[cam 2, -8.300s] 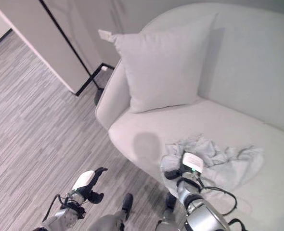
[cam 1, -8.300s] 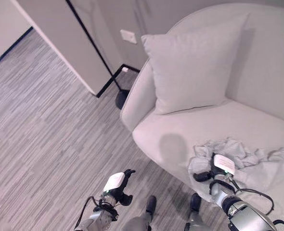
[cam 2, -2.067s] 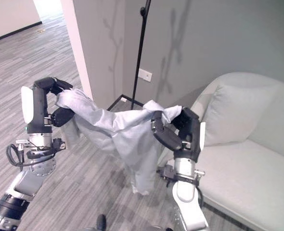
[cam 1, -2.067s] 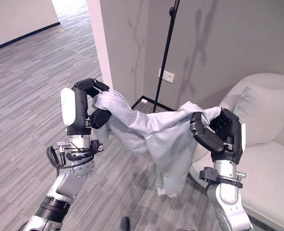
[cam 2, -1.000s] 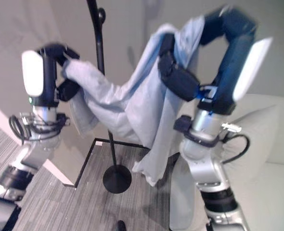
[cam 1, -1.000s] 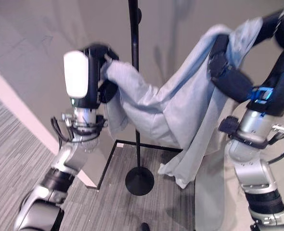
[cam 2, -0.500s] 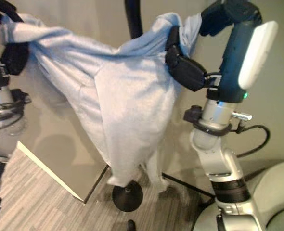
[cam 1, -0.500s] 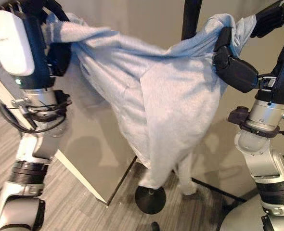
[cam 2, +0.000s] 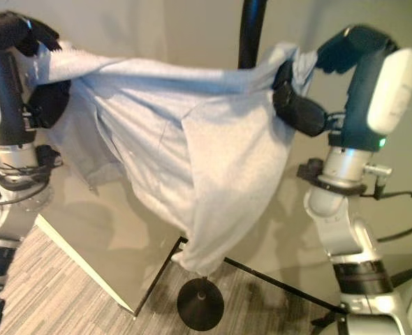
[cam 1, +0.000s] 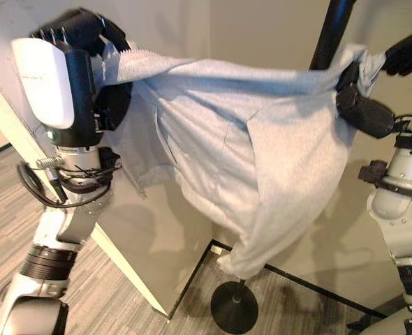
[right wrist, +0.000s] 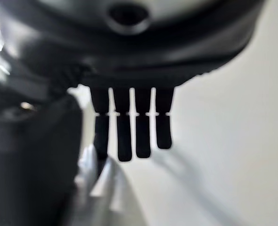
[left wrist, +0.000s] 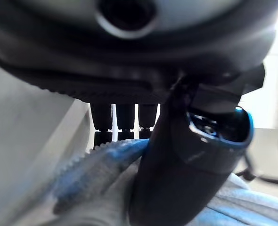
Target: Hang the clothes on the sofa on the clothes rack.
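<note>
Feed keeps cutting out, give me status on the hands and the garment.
Left hand and right hand both pinching the grey garment. Garment stretched between them in front of the rack pole, not yet hung. Nothing blocking.

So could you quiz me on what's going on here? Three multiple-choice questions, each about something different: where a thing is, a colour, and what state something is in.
1. Where is the garment?
A. Lying on the floor
B. Stretched in the air between the two hands, in front of the rack pole
C. Folded on a chair

2. What colour is the garment?
A. Red
B. Black
C. Light grey

3. What is the left hand doing?
A. Gripping the cloth
B. Hanging open and empty
C. Pressing on the wall

Answers:
1 B: the garment spans from the left hand to the right hand, with the rack pole behind it.
2 C: the cloth is pale grey.
3 A: its fingers curl round one end.
</note>
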You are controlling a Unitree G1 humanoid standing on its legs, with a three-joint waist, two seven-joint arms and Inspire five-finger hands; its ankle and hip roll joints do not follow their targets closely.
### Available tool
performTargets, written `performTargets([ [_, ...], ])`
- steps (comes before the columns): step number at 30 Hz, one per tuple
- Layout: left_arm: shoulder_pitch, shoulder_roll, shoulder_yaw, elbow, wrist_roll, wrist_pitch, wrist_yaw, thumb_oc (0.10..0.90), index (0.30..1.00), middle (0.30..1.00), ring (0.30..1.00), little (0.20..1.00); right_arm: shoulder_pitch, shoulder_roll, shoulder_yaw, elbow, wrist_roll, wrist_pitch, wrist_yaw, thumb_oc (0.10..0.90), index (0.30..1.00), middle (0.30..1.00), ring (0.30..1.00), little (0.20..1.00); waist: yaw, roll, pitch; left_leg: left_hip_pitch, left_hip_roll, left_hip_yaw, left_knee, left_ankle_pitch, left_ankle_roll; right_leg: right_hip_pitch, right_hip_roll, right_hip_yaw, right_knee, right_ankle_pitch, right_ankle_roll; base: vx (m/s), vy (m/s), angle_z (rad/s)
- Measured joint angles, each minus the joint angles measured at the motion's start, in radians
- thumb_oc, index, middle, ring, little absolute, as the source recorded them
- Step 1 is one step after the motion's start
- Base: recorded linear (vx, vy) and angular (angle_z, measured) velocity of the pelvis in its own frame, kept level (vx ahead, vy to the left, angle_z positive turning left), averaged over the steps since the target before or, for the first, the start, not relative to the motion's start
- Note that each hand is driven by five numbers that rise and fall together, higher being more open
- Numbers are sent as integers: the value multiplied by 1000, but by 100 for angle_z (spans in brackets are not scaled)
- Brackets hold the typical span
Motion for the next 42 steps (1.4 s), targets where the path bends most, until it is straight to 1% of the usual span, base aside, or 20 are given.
performTargets([
  [2, 48, -31, 0, 20, -8, -2, -37, 400, 300, 300, 300, 300, 59, 12, -4, -9, -1, 5, 5, 400, 300, 300, 300, 300, -10, 6, -4, 0, 4, 1, -1, -6, 0, -1, 3, 1, 0, -1, -1, 44, -21, -5],
  [4, 111, -69, 1, 24, -24, -3, -63, 400, 300, 300, 300, 300, 112, 67, -27, -24, -1, 14, 17, 400, 300, 300, 300, 300, -27, 5, -4, -1, 10, 0, -1, -7, 2, -3, 8, 2, -1, -1, -1, 33, -33, -3],
  [5, 168, -118, 1, 22, -36, -7, -86, 400, 300, 300, 300, 300, 171, 117, -47, -37, -1, 15, 19, 400, 300, 300, 300, 300, -30, 5, -3, -1, 14, 2, -1, -7, 1, -3, 13, 4, -6, -2, -2, 29, -40, -5],
  [6, 198, -148, -1, 27, -39, -8, -100, 400, 300, 300, 300, 300, 202, 142, -48, -37, -1, 16, 20, 400, 300, 300, 300, 300, -31, 4, -3, -1, 16, 2, -1, -7, 1, -5, 15, 4, -7, -3, -4, 5, -44, -5],
  [9, 247, -198, -35, 63, -79, -8, -131, 400, 300, 300, 300, 300, 261, 192, -37, -22, 1, 23, 42, 400, 300, 300, 300, 300, -32, 2, -1, -3, 20, 2, -1, -7, 0, -7, 19, 4, -7, -4, -6, 15, -4, 0],
  [11, 270, -239, -59, 98, -114, -7, -150, 400, 300, 300, 300, 300, 287, 218, -3, -8, 16, 26, 54, 400, 300, 300, 300, 300, -32, 2, -1, -3, 20, 2, -1, -7, 0, -7, 20, 5, -7, -5, -7, 0, 0, 0],
  [13, 272, -250, -82, 132, -137, -6, -168, 400, 300, 300, 300, 300, 291, 224, 27, 9, 18, 24, 67, 400, 300, 300, 300, 300, -32, 0, 0, -2, 21, 2, -1, -2, 0, -6, 21, 5, -7, -4, -7, 0, 0, 0],
  [15, 285, -290, -114, 157, -201, 7, -182, 400, 300, 300, 300, 300, 297, 248, 75, 25, 28, 22, 87, 400, 300, 300, 300, 300, -32, -9, 6, -1, 21, 2, -1, -2, 0, -5, 21, 6, -7, -5, -8, 18, -33, 1],
  [19, 296, -309, -156, 189, -268, 17, -215, 400, 300, 300, 300, 300, 300, 291, 136, 45, 56, 22, 117, 400, 300, 300, 300, 300, -31, -27, 18, -1, 20, 2, 0, -1, -1, -5, 20, 7, -7, -5, -8, 0, 0, 0],
  [23, 323, -351, -165, 186, -359, 16, -230, 400, 300, 300, 300, 300, 307, 316, 189, 62, 101, 22, 140, 400, 300, 300, 300, 300, -32, -30, 19, 0, 15, 3, 2, -1, 0, -4, 15, 9, -7, -7, -5, 0, 0, 0],
  [25, 328, -365, -187, 186, -410, 16, -234, 400, 300, 300, 300, 300, 313, 324, 212, 63, 125, 20, 157, 400, 300, 300, 300, 300, -32, -30, 20, 0, 15, 3, 3, -1, 0, -4, 14, 8, -7, -7, -5, 0, 0, 0],
  [26, 332, -379, -190, 186, -453, 15, -235, 400, 300, 300, 300, 300, 317, 343, 220, 66, 142, 17, 158, 497, 446, 446, 446, 446, -32, -31, 20, 1, 14, 3, 4, -1, 0, -3, 14, 8, -7, -8, -4, -33, -19, 1],
  [27, 343, -431, -192, 186, -567, 10, -241, 431, 347, 347, 347, 347, 319, 372, 242, 86, 171, 6, 163, 682, 724, 724, 724, 724, -32, -31, 21, 1, 14, 3, 4, -1, 0, -3, 13, 8, -7, -8, -3, -32, -17, 0],
  [28, 354, -465, -203, 186, -660, 3, -265, 513, 469, 469, 469, 469, 319, 384, 259, 100, 190, 4, 172, 744, 815, 815, 815, 815, -32, -32, 21, 0, 14, 3, 4, -1, 0, -4, 13, 8, -7, -8, -3, 0, 0, 0],
  [29, 368, -498, -212, 187, -770, -8, -290, 709, 764, 764, 764, 764, 326, 409, 269, 111, 215, 3, 174, 800, 900, 900, 900, 900, -32, -33, 22, 1, 14, 3, 4, -1, 0, -4, 13, 8, -7, -8, -3, 0, 0, 0],
  [30, 393, -526, -217, 187, -885, -13, -317, 800, 900, 900, 900, 900, 335, 440, 281, 124, 249, 5, 174, 800, 900, 900, 900, 900, -32, -34, 22, 1, 14, 3, 4, -1, 0, -3, 13, 8, -7, -8, -3, 0, 0, 0],
  [32, 421, -536, -259, 214, -1056, -8, -378, 800, 900, 900, 900, 900, 339, 448, 301, 144, 297, 19, 182, 800, 900, 900, 900, 900, -35, -33, 22, -1, 14, 4, 2, -1, 0, -5, 14, 8, -7, -9, -3, 0, 0, 0],
  [35, 471, -520, -265, 230, -1195, -5, -423, 800, 900, 900, 900, 900, 345, 445, 297, 144, 316, 34, 195, 800, 900, 900, 900, 900, -54, -33, 22, -1, 16, 4, -1, -4, 2, -5, 15, 8, -7, -9, -4, 0, 0, 0],
  [37, 475, -510, -243, 231, -1235, -5, -429, 800, 900, 900, 900, 900, 352, 431, 286, 144, 316, 44, 195, 800, 900, 900, 900, 900, -53, -32, 22, 1, 16, 5, -1, -4, 2, -4, 15, 9, -7, -9, -4, 0, 0, 0],
  [42, 476, -509, -194, 231, -1253, -5, -432, 800, 900, 900, 900, 900, 367, 428, 273, 144, 319, 51, 197, 800, 900, 900, 900, 900, -51, -29, 22, 3, 15, 9, 0, -6, 4, -3, 14, 12, -7, -9, -4, 2, -1, -1],
])
